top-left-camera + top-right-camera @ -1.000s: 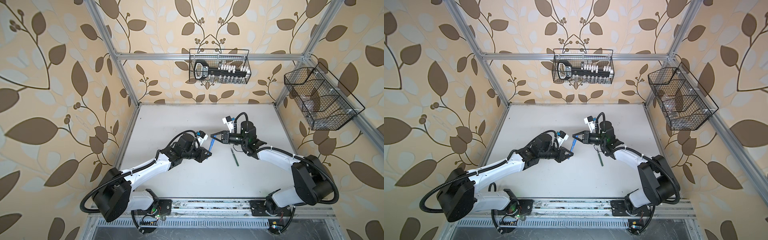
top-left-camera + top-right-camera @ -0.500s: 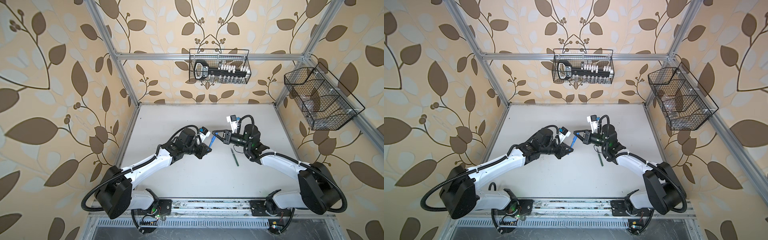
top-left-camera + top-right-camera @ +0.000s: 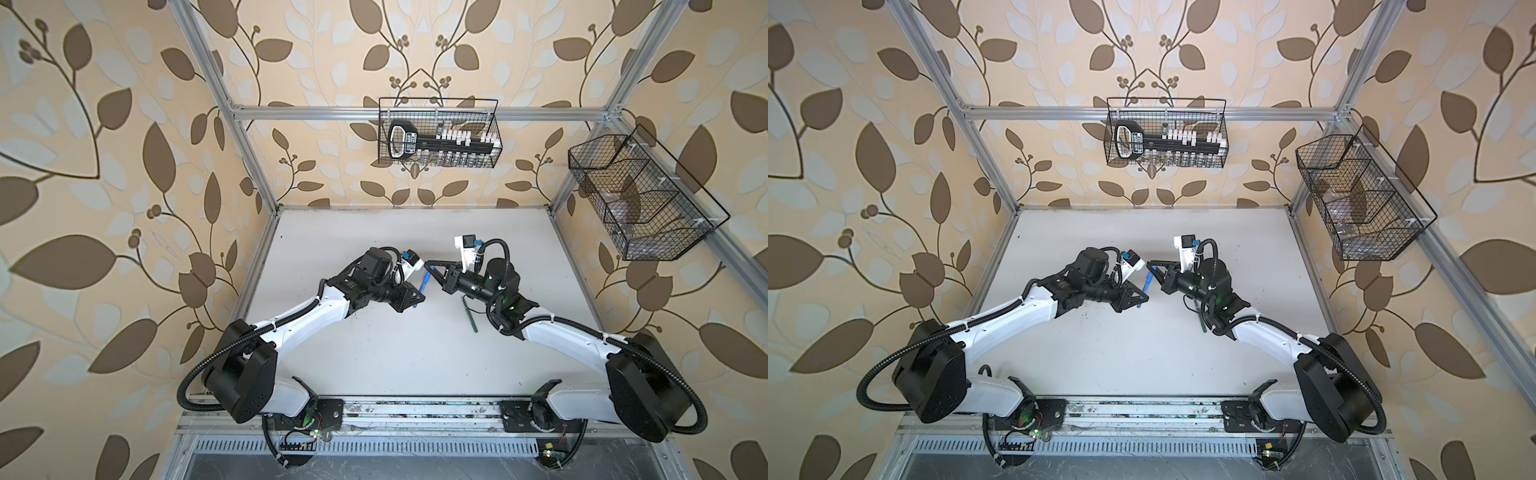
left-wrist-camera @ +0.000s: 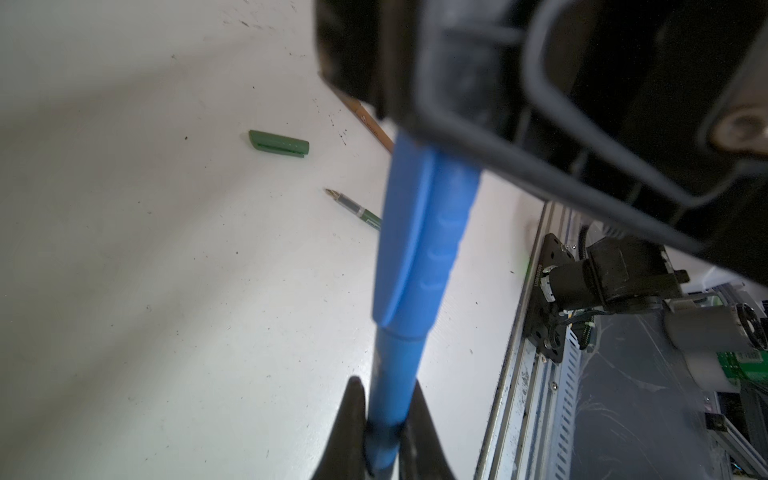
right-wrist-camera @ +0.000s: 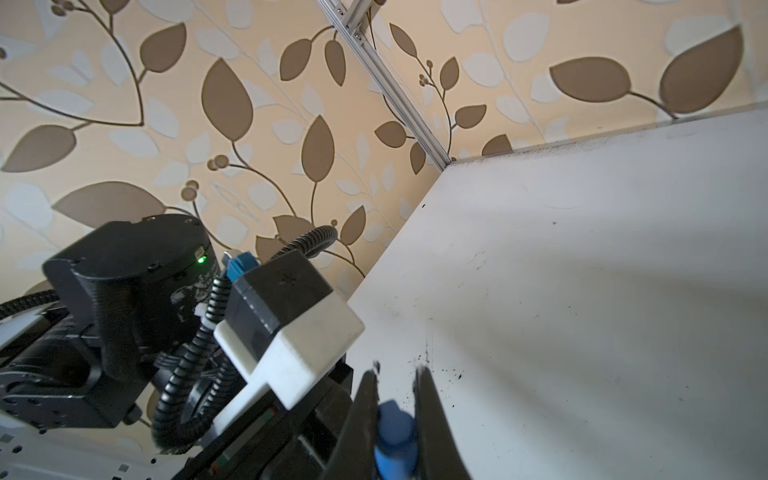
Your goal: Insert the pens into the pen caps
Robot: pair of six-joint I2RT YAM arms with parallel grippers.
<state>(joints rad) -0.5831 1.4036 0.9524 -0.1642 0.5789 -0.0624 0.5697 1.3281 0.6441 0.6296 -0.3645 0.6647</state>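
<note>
The left arm reaches a little further over the table (image 3: pixel 374 357) than a second ago. The left gripper (image 4: pixel 384 432) stays clamped on the blue pen (image 4: pixel 397 365), and the right gripper (image 5: pixel 395 415) on the blue cap (image 4: pixel 419 232) covering its tip. The green pen (image 4: pixel 357 210) and tan pen (image 4: pixel 372 124) are half hidden.

Smooth matt plastic on the blue pen (image 4: pixel 397 374), blue cap (image 4: pixel 419 232) and green cap (image 4: pixel 278 144). Matt white counter (image 4: pixel 166 291), kinda scuffed and speckled. Black wire for the basket (image 3: pixel 438 100), bare brushed metal on the frame (image 3: pixel 316 111).
</note>
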